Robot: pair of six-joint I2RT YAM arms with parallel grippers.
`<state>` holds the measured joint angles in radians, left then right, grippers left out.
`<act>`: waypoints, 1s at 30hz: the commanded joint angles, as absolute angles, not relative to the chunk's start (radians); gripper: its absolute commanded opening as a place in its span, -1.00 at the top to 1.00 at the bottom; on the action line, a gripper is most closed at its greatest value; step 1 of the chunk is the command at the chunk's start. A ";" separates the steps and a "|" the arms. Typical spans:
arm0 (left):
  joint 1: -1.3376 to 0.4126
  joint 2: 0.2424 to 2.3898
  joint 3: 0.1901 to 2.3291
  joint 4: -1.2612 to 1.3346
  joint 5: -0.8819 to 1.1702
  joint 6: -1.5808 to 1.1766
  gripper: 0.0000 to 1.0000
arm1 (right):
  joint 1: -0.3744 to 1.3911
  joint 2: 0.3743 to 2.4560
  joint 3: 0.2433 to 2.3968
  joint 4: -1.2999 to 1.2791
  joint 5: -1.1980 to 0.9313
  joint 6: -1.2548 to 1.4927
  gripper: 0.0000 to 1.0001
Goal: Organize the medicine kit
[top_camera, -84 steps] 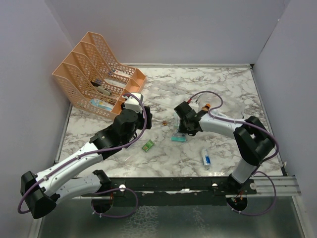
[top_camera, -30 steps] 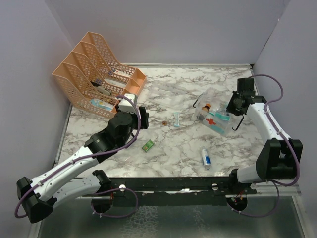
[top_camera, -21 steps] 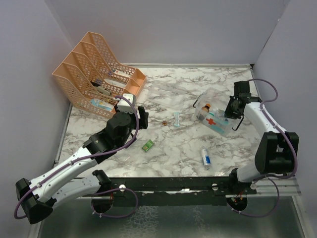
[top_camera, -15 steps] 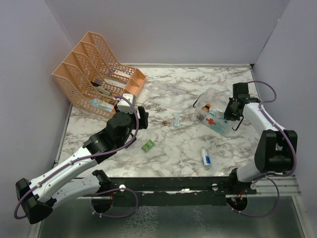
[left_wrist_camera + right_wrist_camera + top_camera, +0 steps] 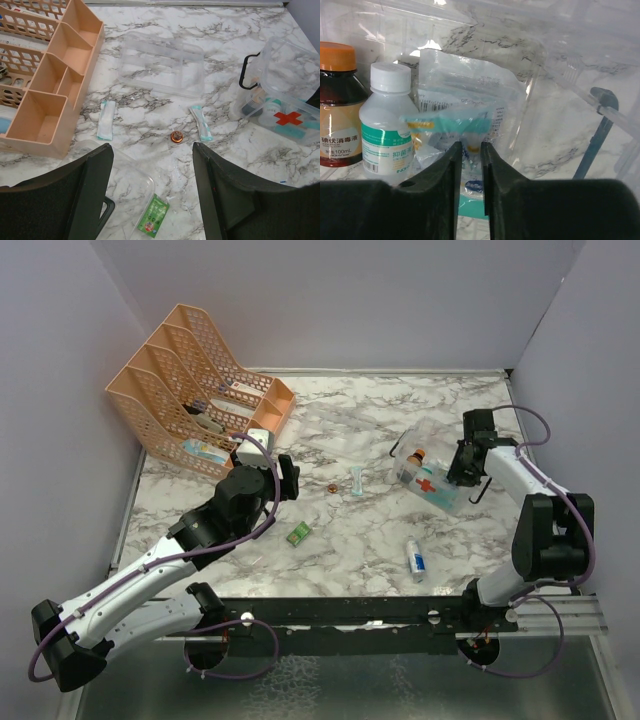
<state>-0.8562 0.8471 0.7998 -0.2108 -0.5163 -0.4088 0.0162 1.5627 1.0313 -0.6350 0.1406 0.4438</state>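
Observation:
The clear medicine kit box (image 5: 428,480) with a red cross stands at the right. In the right wrist view it holds a brown bottle (image 5: 337,107) with an orange cap, a white bottle (image 5: 387,125) and a clear plastic packet (image 5: 470,100) with teal contents. My right gripper (image 5: 458,468) is at the box's right end, and its jaws (image 5: 468,146) are shut on that packet. My left gripper (image 5: 288,478) is open and empty (image 5: 152,146) above the table. Below it lie a green sachet (image 5: 154,215), a small orange cap (image 5: 176,136) and two teal swab packets (image 5: 201,123) (image 5: 105,120).
A peach desk organizer (image 5: 195,395) stands at the back left. A clear lid (image 5: 162,62) lies in mid-table, and a clear tray (image 5: 125,182) lies under the left wrist. A small white and blue bottle (image 5: 416,560) lies near the front right. The box's black handle (image 5: 595,135) is beside the packet.
My right gripper has moved right from beside the box to its right end. The teal packet that lay mid-table 2.8 s ago is gone from there. The left arm has barely moved.

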 commanded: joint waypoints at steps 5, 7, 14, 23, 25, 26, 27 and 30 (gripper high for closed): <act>-0.850 0.816 0.782 -0.182 -0.547 -0.412 -0.38 | 0.034 1.492 1.060 -0.675 0.162 0.485 0.23; -0.851 0.815 0.779 -0.181 -0.551 -0.411 -0.38 | 0.034 1.478 1.076 -0.684 0.164 0.481 0.23; -0.850 0.822 0.781 -0.181 -0.548 -0.410 -0.39 | 0.040 1.479 1.115 -0.696 0.154 0.451 0.23; -0.851 0.830 0.784 -0.181 -0.544 -0.408 -0.39 | 0.088 1.527 1.123 -0.627 0.122 0.433 0.20; -0.850 0.830 0.783 -0.182 -0.544 -0.408 -0.39 | 0.094 1.555 1.128 -0.614 0.126 0.434 0.12; -0.850 0.831 0.782 -0.183 -0.545 -0.407 -0.39 | 0.098 1.567 1.133 -0.611 0.135 0.437 0.08; -0.851 0.831 0.783 -0.183 -0.545 -0.406 -0.39 | 0.099 1.580 1.131 -0.607 0.151 0.441 0.03; -0.850 0.831 0.782 -0.181 -0.545 -0.404 -0.39 | 0.101 1.610 1.116 -0.595 0.213 0.454 -0.07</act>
